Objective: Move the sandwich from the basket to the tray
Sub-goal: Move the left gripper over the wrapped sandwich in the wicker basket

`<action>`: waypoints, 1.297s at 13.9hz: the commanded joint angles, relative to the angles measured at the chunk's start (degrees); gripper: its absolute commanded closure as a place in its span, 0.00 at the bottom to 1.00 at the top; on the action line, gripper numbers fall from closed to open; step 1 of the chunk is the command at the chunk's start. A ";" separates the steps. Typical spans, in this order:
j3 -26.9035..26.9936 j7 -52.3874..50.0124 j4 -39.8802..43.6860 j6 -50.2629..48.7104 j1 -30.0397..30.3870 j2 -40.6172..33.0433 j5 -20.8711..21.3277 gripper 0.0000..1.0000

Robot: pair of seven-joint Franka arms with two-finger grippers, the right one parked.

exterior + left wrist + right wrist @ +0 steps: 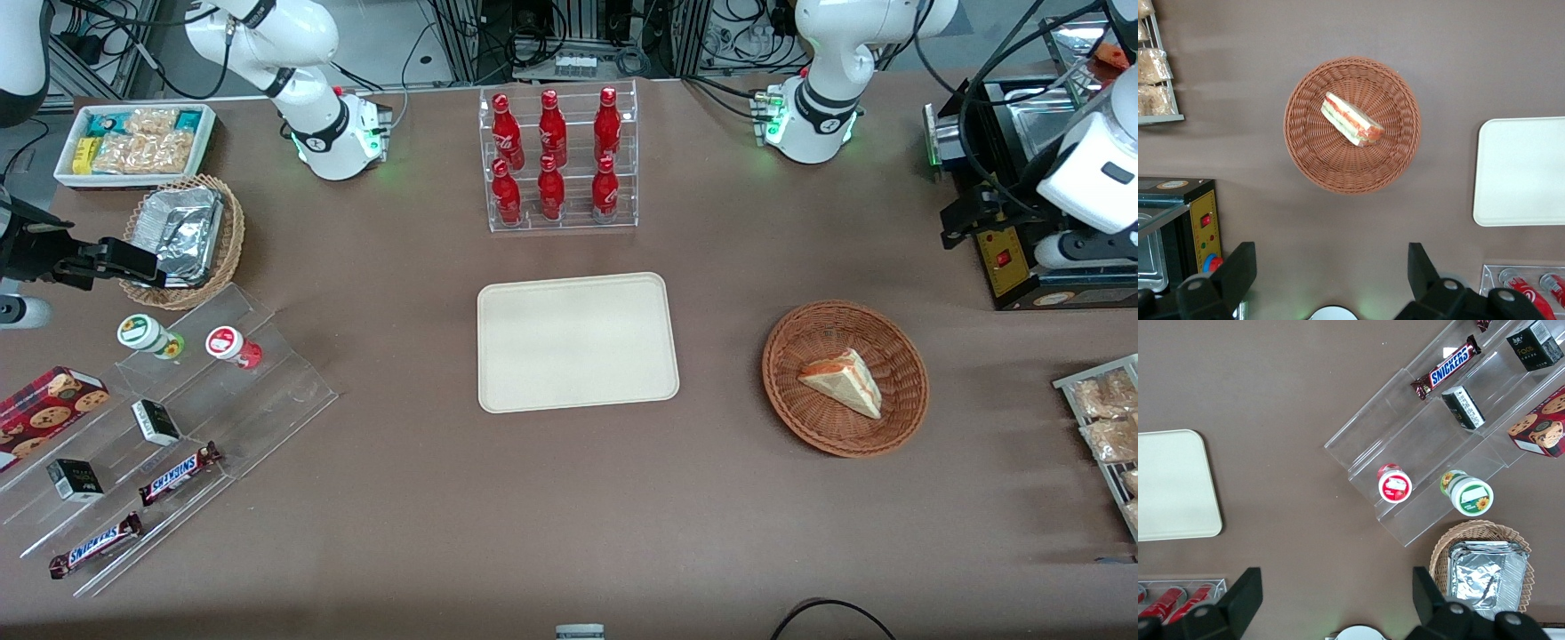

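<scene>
L arm raised at working end, wrist facing down, gripper [1328,270] fingers wide apart, nothing between.

Front high; wrists overhead (tray [578,342] shared).

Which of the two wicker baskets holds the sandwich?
The reddish-brown basket toward the working arm's end holds the sandwich; the tan basket holds a foil container. The gripper hangs open above the table beside it.

We see woven wicker basket [845,378], matt smooth tray [577,342] beside it, black gripper [1328,273] above matt tablecloth [569,498]
</scene>
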 commanded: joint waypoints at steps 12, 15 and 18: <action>-0.23 -15.97 -23.66 27.64 0.72 2.97 1.67 0.00; -0.23 -25.92 -32.36 39.68 0.72 3.24 0.88 0.00; -0.15 -32.34 -37.91 46.29 0.90 5.25 0.79 0.00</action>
